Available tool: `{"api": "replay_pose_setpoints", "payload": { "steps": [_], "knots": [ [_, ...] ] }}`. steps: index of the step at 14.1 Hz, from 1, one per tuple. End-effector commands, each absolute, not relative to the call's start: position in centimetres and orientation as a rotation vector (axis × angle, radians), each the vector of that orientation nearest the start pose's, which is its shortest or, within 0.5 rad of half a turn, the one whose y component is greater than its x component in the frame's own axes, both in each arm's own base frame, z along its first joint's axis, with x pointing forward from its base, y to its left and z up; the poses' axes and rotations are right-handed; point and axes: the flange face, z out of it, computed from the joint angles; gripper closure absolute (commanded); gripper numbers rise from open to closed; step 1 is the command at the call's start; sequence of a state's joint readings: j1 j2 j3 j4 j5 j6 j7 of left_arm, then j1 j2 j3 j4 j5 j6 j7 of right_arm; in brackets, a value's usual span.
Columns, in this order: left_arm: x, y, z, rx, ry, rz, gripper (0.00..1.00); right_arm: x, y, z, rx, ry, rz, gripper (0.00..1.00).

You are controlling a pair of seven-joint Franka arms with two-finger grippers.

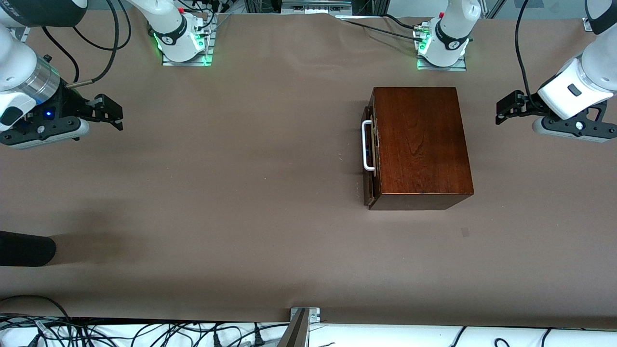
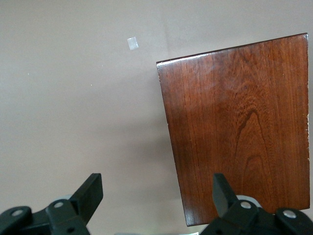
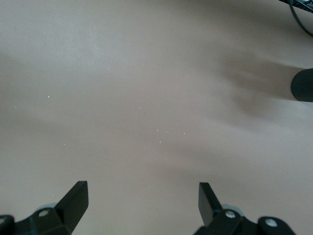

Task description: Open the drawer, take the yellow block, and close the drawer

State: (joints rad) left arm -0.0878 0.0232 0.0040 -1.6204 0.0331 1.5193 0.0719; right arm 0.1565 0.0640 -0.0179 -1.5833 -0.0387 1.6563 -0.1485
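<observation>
The dark reddish-brown wooden box (image 1: 418, 144) stands on the table toward the left arm's end. Its drawer (image 1: 370, 149) is almost shut, out only a crack, and its white bar handle (image 1: 367, 146) faces the right arm's end. The yellow block is hidden. My left gripper (image 1: 503, 108) is open and empty, up in the air beside the box at the left arm's end of the table; the left wrist view shows the box top (image 2: 239, 127) mostly beyond its right-hand finger. My right gripper (image 1: 113, 115) is open and empty over bare table at the right arm's end.
The brown table cover (image 1: 241, 193) lies bare around the box. A dark rounded object (image 1: 24, 248) pokes in at the right arm's end, nearer to the front camera; it also shows in the right wrist view (image 3: 302, 84). Cables lie along the near table edge.
</observation>
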Motion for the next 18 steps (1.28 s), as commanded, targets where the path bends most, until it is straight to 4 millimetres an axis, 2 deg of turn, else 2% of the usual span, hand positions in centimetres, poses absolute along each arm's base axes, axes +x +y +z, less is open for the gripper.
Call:
{"api": "replay_pose_setpoints", "payload": {
  "steps": [1,16,18],
  "knots": [
    [55.47,-4.50,58.93,-3.084,0.244,0.199,0.00,57.76,7.47,59.21,-3.157,-0.465,-0.021,0.00],
    [55.57,-4.61,59.00,-3.078,0.245,0.201,0.00,57.78,7.38,59.21,-3.158,-0.462,-0.021,0.00],
    [55.11,-4.72,58.73,-3.072,0.250,0.259,0.00,57.78,7.38,59.21,-3.158,-0.462,-0.021,0.00]
  ]
}}
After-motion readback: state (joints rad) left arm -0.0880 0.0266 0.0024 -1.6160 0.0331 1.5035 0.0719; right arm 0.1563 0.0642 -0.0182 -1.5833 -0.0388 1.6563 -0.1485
